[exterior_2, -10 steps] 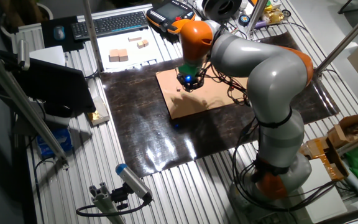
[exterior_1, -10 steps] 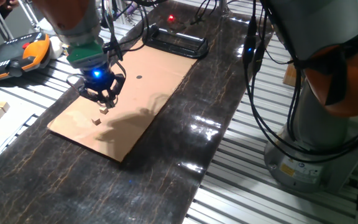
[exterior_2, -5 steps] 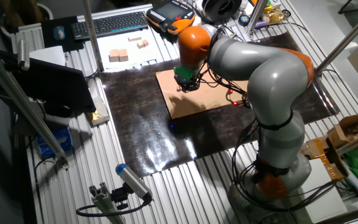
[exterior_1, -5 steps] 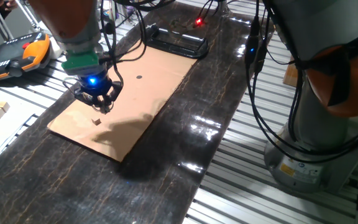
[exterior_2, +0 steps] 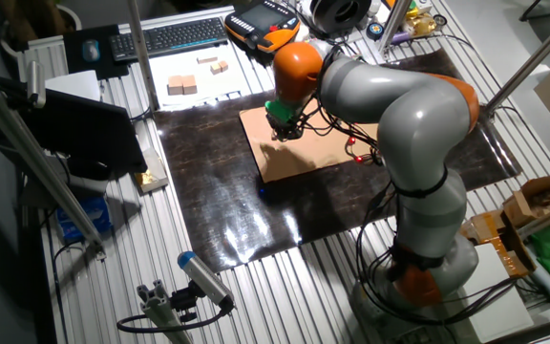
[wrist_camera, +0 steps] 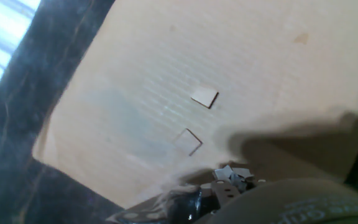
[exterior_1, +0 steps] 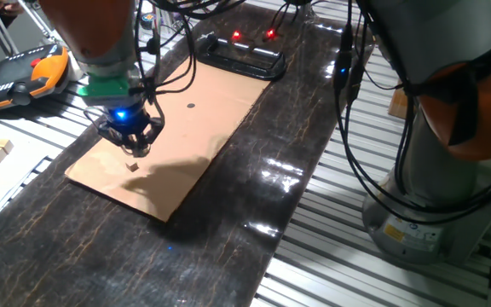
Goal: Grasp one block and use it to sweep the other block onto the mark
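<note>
On the cardboard sheet (exterior_1: 196, 111) our gripper (exterior_1: 129, 147) has moved left, above two blocks (wrist_camera: 204, 97), away from the mark (exterior_1: 191, 107); it clenches neither.

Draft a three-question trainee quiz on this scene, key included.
1. True or false: one block and the other block lie apart on the cardboard.
2. The mark sits on: A) the cardboard, B) a plate, C) a towel.
3. Short answer: does either block cover the mark?
Key: 1 true; 2 A; 3 no.
</note>
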Robot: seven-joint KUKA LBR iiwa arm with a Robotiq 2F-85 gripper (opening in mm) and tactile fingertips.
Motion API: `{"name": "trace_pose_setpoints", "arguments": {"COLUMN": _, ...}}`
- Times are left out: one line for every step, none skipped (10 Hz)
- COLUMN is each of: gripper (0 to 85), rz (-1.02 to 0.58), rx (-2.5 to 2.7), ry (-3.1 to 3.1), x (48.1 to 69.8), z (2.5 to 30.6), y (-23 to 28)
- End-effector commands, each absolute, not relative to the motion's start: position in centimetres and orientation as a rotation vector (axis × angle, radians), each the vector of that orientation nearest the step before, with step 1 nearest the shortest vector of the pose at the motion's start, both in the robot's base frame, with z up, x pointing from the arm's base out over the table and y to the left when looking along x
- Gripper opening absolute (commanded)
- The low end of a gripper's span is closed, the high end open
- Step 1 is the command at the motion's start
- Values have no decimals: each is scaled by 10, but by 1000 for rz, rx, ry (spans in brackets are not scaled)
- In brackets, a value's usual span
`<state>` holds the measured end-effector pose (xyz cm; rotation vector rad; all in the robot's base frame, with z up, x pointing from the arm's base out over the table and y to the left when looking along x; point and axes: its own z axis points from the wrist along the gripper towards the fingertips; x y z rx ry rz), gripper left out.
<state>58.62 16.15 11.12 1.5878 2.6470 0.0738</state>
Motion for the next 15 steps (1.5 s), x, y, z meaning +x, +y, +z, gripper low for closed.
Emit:
{"name": "trace_pose_setpoints", "arguments": {"gripper": 7, "rz": 76, "rx": 1881, "ry": 2435, "x": 587, "z": 109, "y": 162}}
{"name": "trace_pose_setpoints", "arguments": {"gripper": 7, "rz": 73, "rx": 1898, "ry": 2426, "x": 588, "z": 109, "y": 161}}
{"name": "trace_pose_setpoints", "arguments": {"gripper": 7, "rz": 55, "rx": 1908, "ry": 2413, "x": 589, "z": 110, "y": 161}}
{"name": "trace_pose_setpoints", "arguments": {"gripper": 7, "rz": 38, "rx": 1933, "ry": 2385, "x": 591, "z": 110, "y": 162}}
{"name": "trace_pose_setpoints", "arguments": {"gripper": 7, "rz": 10, "rx": 1954, "ry": 2366, "x": 595, "z": 108, "y": 164}}
{"name": "trace_pose_setpoints", "arguments": {"gripper": 7, "rz": -3, "rx": 1969, "ry": 2352, "x": 596, "z": 104, "y": 163}}
{"name": "trace_pose_setpoints", "arguments": {"gripper": 7, "rz": -14, "rx": 1980, "ry": 2339, "x": 598, "z": 100, "y": 164}}
{"name": "trace_pose_setpoints", "arguments": {"gripper": 7, "rz": -19, "rx": 1985, "ry": 2334, "x": 599, "z": 97, "y": 164}}
{"name": "trace_pose_setpoints", "arguments": {"gripper": 7, "rz": -26, "rx": 1993, "ry": 2332, "x": 601, "z": 94, "y": 164}}
{"name": "trace_pose_setpoints", "arguments": {"gripper": 7, "rz": -31, "rx": 1997, "ry": 2330, "x": 602, "z": 90, "y": 164}}
{"name": "trace_pose_setpoints", "arguments": {"gripper": 7, "rz": -33, "rx": 2000, "ry": 2329, "x": 603, "z": 87, "y": 164}}
{"name": "trace_pose_setpoints", "arguments": {"gripper": 7, "rz": -31, "rx": 2001, "ry": 2327, "x": 604, "z": 83, "y": 164}}
{"name": "trace_pose_setpoints", "arguments": {"gripper": 7, "rz": -29, "rx": 2000, "ry": 2326, "x": 606, "z": 81, "y": 164}}
{"name": "trace_pose_setpoints", "arguments": {"gripper": 7, "rz": -27, "rx": 2004, "ry": 2327, "x": 607, "z": 80, "y": 165}}
{"name": "trace_pose_setpoints", "arguments": {"gripper": 7, "rz": -15, "rx": 2012, "ry": 2332, "x": 608, "z": 79, "y": 165}}
